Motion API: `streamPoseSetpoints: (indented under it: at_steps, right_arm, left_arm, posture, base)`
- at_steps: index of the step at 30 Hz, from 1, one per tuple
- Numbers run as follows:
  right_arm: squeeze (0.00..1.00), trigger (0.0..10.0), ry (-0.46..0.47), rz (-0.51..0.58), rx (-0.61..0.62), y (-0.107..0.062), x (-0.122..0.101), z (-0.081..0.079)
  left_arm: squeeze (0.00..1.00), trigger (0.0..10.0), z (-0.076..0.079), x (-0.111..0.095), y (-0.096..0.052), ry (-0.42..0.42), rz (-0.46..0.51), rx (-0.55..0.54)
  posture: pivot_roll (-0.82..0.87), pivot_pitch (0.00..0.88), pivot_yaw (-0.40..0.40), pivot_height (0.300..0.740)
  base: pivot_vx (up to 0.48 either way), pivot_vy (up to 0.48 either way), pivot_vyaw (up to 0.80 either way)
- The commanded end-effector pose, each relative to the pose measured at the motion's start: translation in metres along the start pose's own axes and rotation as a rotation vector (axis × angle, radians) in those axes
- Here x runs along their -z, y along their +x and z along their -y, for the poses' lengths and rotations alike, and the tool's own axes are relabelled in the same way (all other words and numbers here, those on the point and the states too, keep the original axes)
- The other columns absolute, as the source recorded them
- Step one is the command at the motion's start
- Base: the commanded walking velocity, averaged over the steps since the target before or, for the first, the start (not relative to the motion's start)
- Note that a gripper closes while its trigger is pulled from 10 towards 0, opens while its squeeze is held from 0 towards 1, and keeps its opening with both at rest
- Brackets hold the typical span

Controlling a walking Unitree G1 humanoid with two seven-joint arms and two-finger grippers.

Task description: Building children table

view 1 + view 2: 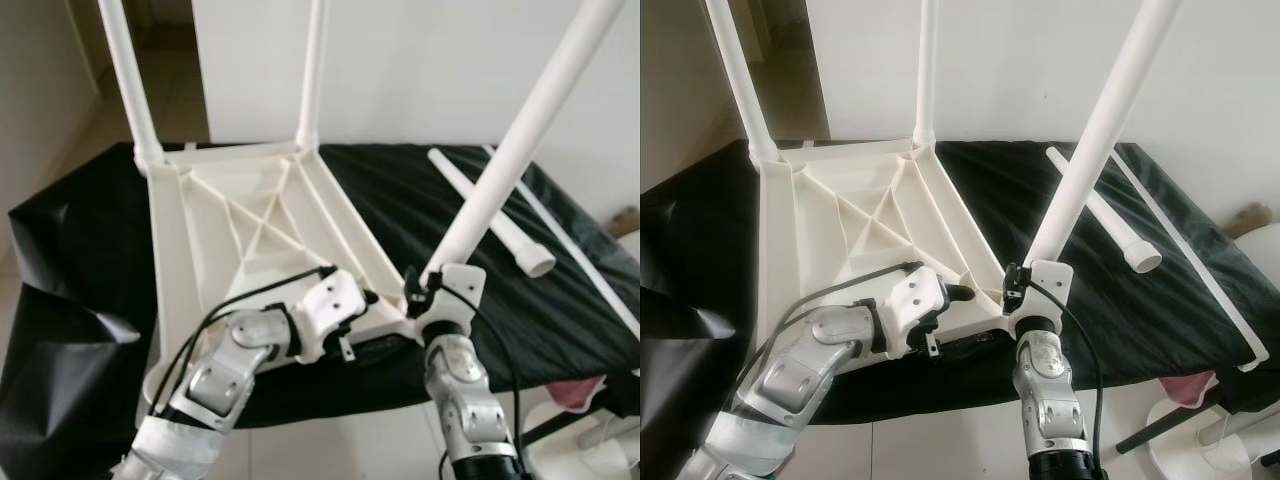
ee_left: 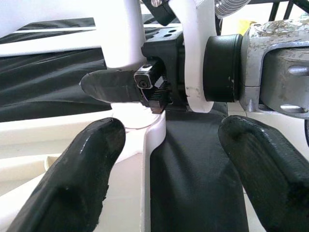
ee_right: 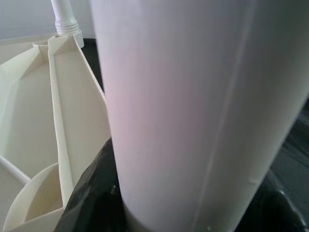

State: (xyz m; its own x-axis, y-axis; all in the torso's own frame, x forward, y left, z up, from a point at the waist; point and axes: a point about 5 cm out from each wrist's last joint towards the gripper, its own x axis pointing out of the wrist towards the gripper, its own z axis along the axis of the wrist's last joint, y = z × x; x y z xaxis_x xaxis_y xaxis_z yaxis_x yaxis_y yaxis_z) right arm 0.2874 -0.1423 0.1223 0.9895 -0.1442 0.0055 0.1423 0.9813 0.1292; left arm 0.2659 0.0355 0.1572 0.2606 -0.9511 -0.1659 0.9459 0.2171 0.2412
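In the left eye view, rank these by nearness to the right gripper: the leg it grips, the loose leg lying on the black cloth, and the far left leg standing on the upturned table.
1. Leg being fitted: clamped in the right gripper, at the table's near right corner.
2. Loose leg: lying on the black cloth, to the right beyond the gripper.
3. Far left leg: upright at the table's back left corner.
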Motion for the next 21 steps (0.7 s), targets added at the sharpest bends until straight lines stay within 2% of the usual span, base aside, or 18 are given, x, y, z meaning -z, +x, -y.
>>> streamPoseSetpoints:
  at_steps: [1, 2, 3, 4, 5, 11, 17, 18, 21]
  right_arm:
    - [0.3, 10.0, 0.045, -0.058, 0.041, -0.001, 0.008, -0.001]
    - [0.3, 10.0, 0.045, -0.058, 0.041, -0.001, 0.008, -0.001]
    - [0.91, 10.0, 0.045, -0.057, 0.04, -0.001, 0.008, -0.001]
    - [0.91, 10.0, 0.045, -0.057, 0.04, -0.001, 0.008, -0.001]
    - [1.0, 10.0, 0.042, -0.05, 0.034, 0.0, 0.007, 0.0]
    - [1.0, 10.0, 0.019, -0.034, 0.016, 0.001, 0.004, 0.001]
    - [1.0, 10.0, -0.009, -0.002, -0.102, 0.001, -0.002, 0.007]
    - [0.0, 10.0, -0.015, 0.006, -0.137, 0.001, -0.004, 0.01]
    - [0.0, 10.0, -0.021, 0.009, -0.169, 0.001, -0.006, 0.013]
  left_arm:
    - [0.0, 10.0, -0.005, -0.002, 0.0, 0.002, 0.004, -0.065]
    - [0.0, 10.0, -0.005, -0.002, 0.0, 0.002, 0.004, -0.065]
    - [0.0, 10.0, -0.006, -0.002, 0.0, 0.001, 0.005, -0.065]
    - [0.0, 10.0, -0.006, -0.002, 0.0, 0.001, 0.005, -0.065]
    - [0.0, 10.0, -0.005, -0.003, 0.001, 0.001, 0.005, -0.066]
    - [0.0, 10.0, -0.005, -0.003, 0.001, 0.001, 0.006, -0.063]
    - [0.0, 10.0, -0.004, -0.003, 0.001, -0.001, 0.005, -0.056]
    - [0.0, 10.0, -0.004, -0.003, 0.0, -0.002, 0.003, -0.055]
    - [0.0, 10.0, -0.004, -0.003, 0.0, -0.002, 0.003, -0.054]
  posture:
    - [0.03, 0.0, -0.062, 0.74]
    - [0.03, 0.0, -0.062, 0.74]
    - [0.03, 0.0, -0.06, 0.74]
    - [0.03, 0.0, -0.06, 0.74]
    - [0.03, 0.0, -0.059, 0.74]
    - [0.03, 0.0, -0.049, 0.74]
    - [0.03, 0.0, -0.043, 0.74]
    - [0.03, 0.0, -0.043, 0.74]
    - [0.03, 0.0, -0.043, 0.74]
  base:
    - [0.0, 0.0, 0.0]
    - [0.0, 0.0, 0.0]
    - [0.0, 0.0, 0.0]
    - [0.0, 0.0, 0.0]
    - [0.0, 0.0, 0.0]
    - [0.0, 0.0, 0.0]
    - [0.0, 0.0, 0.0]
    - [0.0, 0.0, 0.0]
    - [0.0, 0.0, 0.0]
